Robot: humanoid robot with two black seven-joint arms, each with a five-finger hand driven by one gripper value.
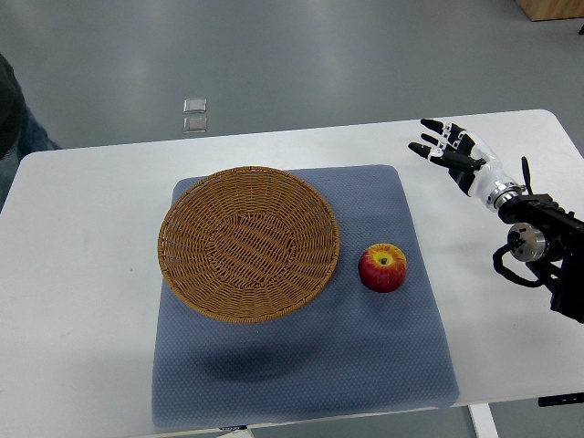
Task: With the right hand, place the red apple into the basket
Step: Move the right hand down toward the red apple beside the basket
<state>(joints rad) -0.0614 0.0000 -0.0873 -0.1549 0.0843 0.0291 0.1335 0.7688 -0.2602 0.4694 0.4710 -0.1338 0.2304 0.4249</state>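
- One view only, from above: your red apple sits on the blue mat, just beside the wicker basket on its right, not touching it.
- Nothing is done yet, in my judgement: the basket holds nothing, so reach, grasp, carry and release all remain.
- Your right hand hovers over the white table, well apart from the apple, up and to its right.
- Its fingers are spread, holding nothing, pointing towards the picture's left.
- Your left arm does not show.
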